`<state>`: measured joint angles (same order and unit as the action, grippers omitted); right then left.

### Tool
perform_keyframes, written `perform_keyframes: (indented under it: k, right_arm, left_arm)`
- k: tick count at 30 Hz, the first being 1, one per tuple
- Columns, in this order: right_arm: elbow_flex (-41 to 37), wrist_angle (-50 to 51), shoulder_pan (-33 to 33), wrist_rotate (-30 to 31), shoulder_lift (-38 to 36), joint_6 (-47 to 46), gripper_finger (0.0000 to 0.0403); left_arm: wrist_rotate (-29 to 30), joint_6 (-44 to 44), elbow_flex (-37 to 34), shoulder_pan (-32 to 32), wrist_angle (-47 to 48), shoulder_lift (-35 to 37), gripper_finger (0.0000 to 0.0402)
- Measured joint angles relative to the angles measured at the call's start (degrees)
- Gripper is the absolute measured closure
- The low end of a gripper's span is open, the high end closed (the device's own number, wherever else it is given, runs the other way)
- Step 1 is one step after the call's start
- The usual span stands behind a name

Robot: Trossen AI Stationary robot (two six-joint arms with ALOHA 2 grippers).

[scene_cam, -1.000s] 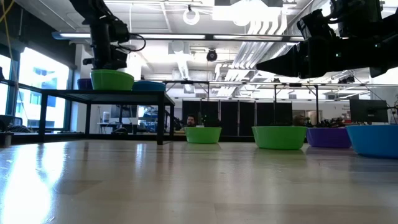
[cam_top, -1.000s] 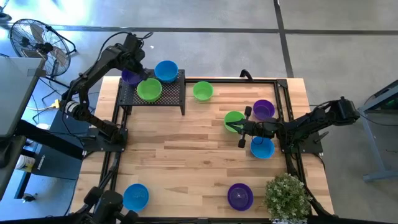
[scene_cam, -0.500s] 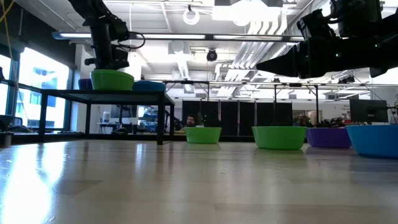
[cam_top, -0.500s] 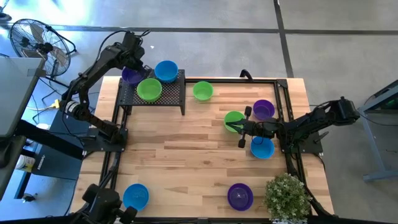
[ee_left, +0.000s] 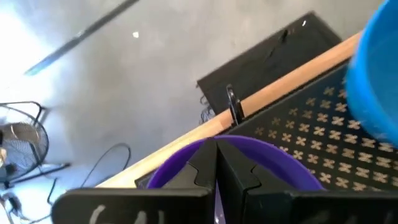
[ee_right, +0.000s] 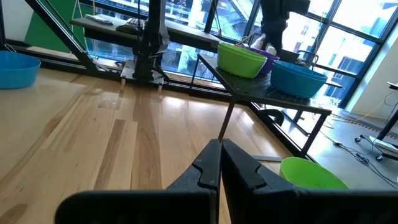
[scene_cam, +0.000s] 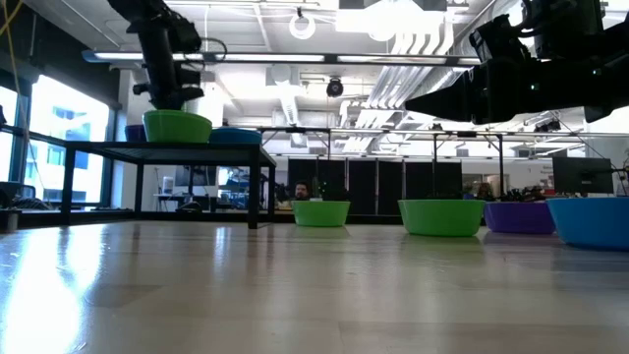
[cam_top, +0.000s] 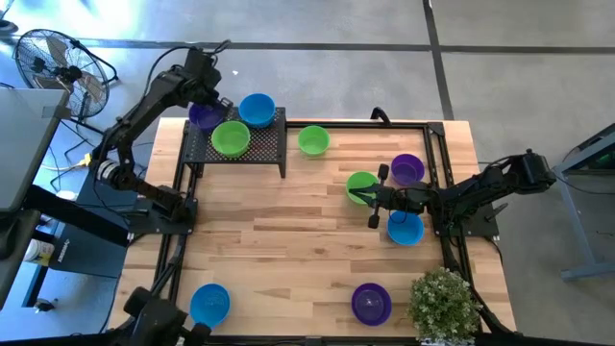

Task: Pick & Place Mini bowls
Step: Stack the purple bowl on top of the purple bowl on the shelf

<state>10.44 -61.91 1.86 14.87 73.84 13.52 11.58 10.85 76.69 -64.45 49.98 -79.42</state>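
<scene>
1. The left gripper hangs over the purple bowl on the black mesh rack, its fingers pressed together and holding nothing.
2. A green bowl and a blue bowl share the rack with the purple one.
3. The right gripper is held well above the bench, fingers closed and empty, above another green bowl.
4. More bowls lie scattered on the bench.

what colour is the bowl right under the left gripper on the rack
Purple bowl, clearest in the high view.
</scene>
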Motion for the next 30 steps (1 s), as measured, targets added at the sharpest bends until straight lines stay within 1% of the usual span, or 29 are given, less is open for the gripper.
perform_keyframes:
  k: [3, 6, 8, 11, 14, 18, 23, 26, 30]
  right_arm:
    - [0.0, 0.0, -0.01, 0.0, 0.0, 0.02, 0.0402]
    - [0.0, 0.0, -0.01, 0.0, 0.0, 0.26, 0.0402]
    - [0.0, 0.0, -0.02, 0.0, 0.0, 0.28, 0.0401]
    - [0.0, 0.0, -0.01, 0.0, 0.0, 0.23, 0.0402]
    - [0.0, 0.0, -0.01, 0.0, 0.0, 0.14, 0.0402]
    - [0.0, -0.03, -0.01, 0.0, 0.0, -0.02, 0.0401]
    - [0.0, -1.74, 0.0, 0.22, 0.0, -1.48, 0.0401]
    - [-0.02, -2.52, 0.0, 0.44, 0.0, -2.71, 0.0401]
    - [0.0, -2.69, 0.0, 3.06, 0.0, -4.37, 0.0402]
  left_arm:
    - [-1.46, -0.02, 0.0, 0.56, 0.75, 3.67, 0.0401]
    - [-2.04, -0.68, -0.08, 3.03, 1.09, 7.74, 0.0401]
    - [-2.35, -1.02, -1.42, 5.05, -0.02, 11.35, 0.0401]
    - [-2.32, -1.09, -5.7, 8.91, -3.37, 17.55, 0.0401]
    - [-2.32, -3.14, -11.64, 13.94, -7.98, 23.14, 0.0401]
    - [-2.54, -6.05, -20.65, 21.21, -16.17, 29.26, 0.0401]
    - [-2.79, -6.62, -33.04, 29.65, -29.97, 35.38, 0.0401]
    - [-3.71, -6.61, -39.86, 34.66, -39.77, 36.52, 0.0401]
    - [-3.74, -6.3, -47.96, 40.89, -53.47, 36.72, 0.0401]
